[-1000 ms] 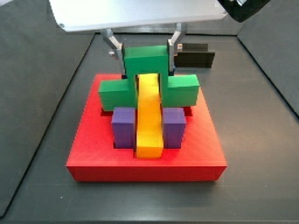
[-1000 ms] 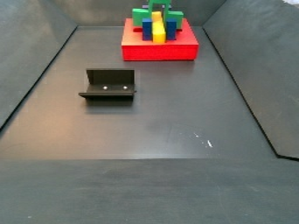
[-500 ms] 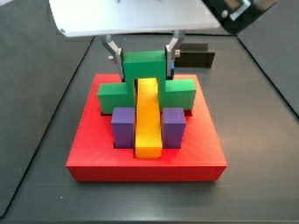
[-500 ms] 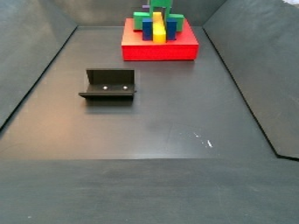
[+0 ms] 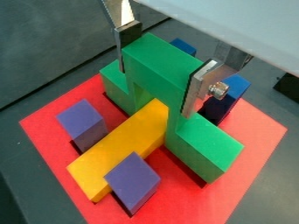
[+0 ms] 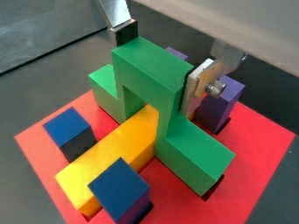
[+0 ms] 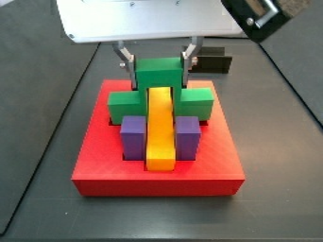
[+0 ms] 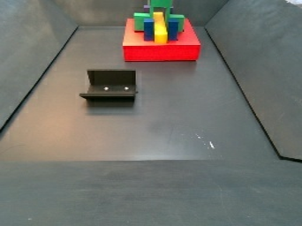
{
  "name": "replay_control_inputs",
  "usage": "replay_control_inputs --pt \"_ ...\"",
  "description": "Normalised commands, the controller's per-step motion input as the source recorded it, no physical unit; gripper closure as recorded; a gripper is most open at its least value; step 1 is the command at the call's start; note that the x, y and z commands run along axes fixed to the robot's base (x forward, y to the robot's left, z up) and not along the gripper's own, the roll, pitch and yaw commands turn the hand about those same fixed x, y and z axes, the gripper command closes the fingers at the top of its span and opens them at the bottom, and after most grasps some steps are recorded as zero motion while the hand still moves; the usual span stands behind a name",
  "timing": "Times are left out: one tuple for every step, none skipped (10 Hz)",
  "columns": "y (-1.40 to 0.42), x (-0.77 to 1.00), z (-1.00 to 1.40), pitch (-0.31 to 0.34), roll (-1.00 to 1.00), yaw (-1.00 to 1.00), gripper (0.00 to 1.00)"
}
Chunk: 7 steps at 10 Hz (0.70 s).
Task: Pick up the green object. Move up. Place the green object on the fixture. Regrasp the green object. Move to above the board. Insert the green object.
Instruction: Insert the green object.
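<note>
Arm's mostly cut off in a side view, just a white slab up top, and the far posts hide behind the green object [image 7: 159,83]. That block straddles the yellow bar [image 7: 159,126] on the red board [image 7: 158,167], purple posts [image 7: 132,135] at 9 and 3 of the bar. Fixture [image 8: 109,86] sits well apart on the floor. Gripper [image 5: 163,63] has its fingers [image 6: 195,86] clamped on the block's crossbar.

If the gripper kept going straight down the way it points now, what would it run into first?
The gripper points down, its fingers flanking the green object, which straddles the yellow bar on the board. Its legs' seating depth is unclear; but the held object would probably meet the red board first.
</note>
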Motion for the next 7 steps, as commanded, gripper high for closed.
replay_control_inputs --pt "-0.05 0.2 -0.07 0.163 0.0 -0.07 1.0" --pt "0.0 0.17 -0.09 0.167 0.0 -0.09 1.0" --pt "0.0 0.17 -0.11 0.17 0.0 -0.12 1.0" --pt "0.0 0.21 -0.17 0.174 0.0 -0.13 1.0" --pt "0.01 0.23 -0.19 0.17 0.0 -0.13 1.0" --pt "0.06 0.23 -0.23 0.187 0.0 -0.13 1.0" --pt "0.1 0.21 -0.17 0.193 -0.03 -0.14 1.0"
